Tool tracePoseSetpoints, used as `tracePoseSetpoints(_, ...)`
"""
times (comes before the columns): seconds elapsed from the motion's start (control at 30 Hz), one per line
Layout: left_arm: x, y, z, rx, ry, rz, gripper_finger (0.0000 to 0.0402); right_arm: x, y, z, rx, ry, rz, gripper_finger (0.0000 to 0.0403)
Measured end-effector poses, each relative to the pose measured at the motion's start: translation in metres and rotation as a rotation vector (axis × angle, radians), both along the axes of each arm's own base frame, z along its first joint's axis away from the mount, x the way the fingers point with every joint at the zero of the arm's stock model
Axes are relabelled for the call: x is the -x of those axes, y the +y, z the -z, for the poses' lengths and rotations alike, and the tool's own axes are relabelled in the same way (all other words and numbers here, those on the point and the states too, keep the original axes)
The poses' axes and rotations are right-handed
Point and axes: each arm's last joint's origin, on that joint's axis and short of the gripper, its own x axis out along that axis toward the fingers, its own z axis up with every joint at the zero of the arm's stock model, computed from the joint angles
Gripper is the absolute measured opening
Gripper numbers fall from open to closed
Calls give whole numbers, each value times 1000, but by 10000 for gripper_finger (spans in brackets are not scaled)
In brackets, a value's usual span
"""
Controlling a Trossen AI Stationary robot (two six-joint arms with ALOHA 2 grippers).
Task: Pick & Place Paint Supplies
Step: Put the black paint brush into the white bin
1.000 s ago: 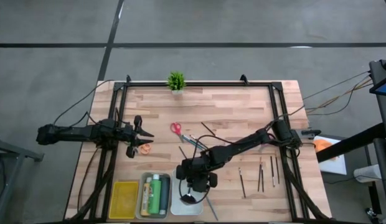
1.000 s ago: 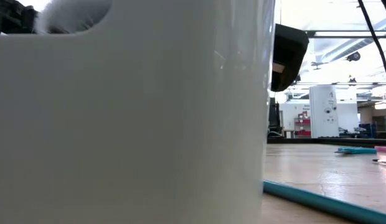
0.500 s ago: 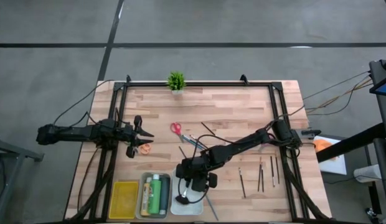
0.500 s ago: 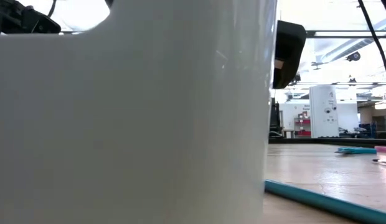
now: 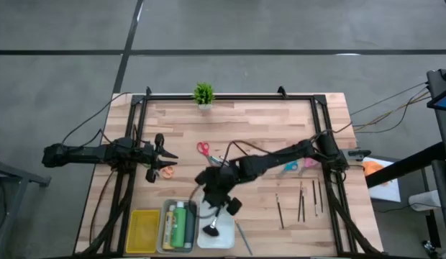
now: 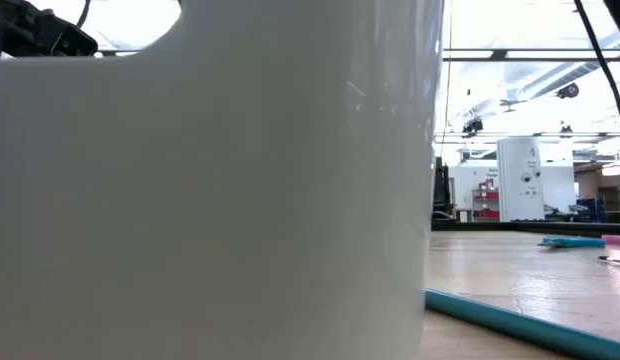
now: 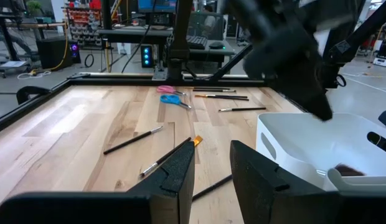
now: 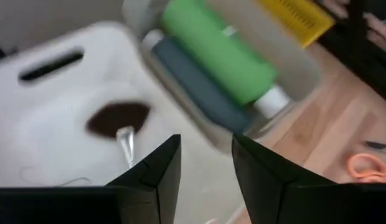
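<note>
A brush with a dark tuft (image 8: 118, 118) lies inside the white tray (image 5: 226, 239), held by nothing. A green bottle (image 8: 218, 53) and a grey-blue bottle (image 8: 193, 84) lie side by side in the grey tray (image 5: 165, 229). My right gripper (image 5: 221, 203) hovers open above the white tray's far edge, nothing between its fingers (image 8: 152, 171). My left gripper (image 5: 165, 155) waits open at the table's left side, beside the orange scissors (image 5: 166, 173). Red scissors (image 5: 203, 149), blue scissors (image 5: 290, 167) and pink scissors (image 5: 308, 164) lie flat on the wood.
A yellow tray (image 5: 142, 230) stands left of the grey tray at the near edge. Thin dark brushes (image 5: 301, 201) lie at the near right, and a teal brush (image 6: 520, 320) beside the white tray. A small potted plant (image 5: 203, 93) stands at the far edge.
My right gripper has risen out of the white tray, drawn back toward the far edge and a little left, and rolled about its own axis. The dark-tufted brush stays lying in the white tray below it.
</note>
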Motion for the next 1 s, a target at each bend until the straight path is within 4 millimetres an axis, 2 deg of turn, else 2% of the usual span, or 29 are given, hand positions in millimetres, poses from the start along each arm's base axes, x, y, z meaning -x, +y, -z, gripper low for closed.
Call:
tracePoseSetpoints(0.2, 0, 0, 0, 0, 0, 0, 104, -9, -21, -26, -149, -7, 29, 139)
tracePoseSetpoints(0.53, 0, 0, 0, 0, 0, 0, 104, -16, -49, -47, -337, 82, 255, 139)
tracePoseSetpoints(0.7, 0, 0, 0, 0, 0, 0, 104, -6, -62, -53, -332, 44, 267, 139)
tracePoseSetpoints(1.0, 0, 0, 1, 0, 9, 0, 104, 22, -104, -59, -339, -89, 336, 139)
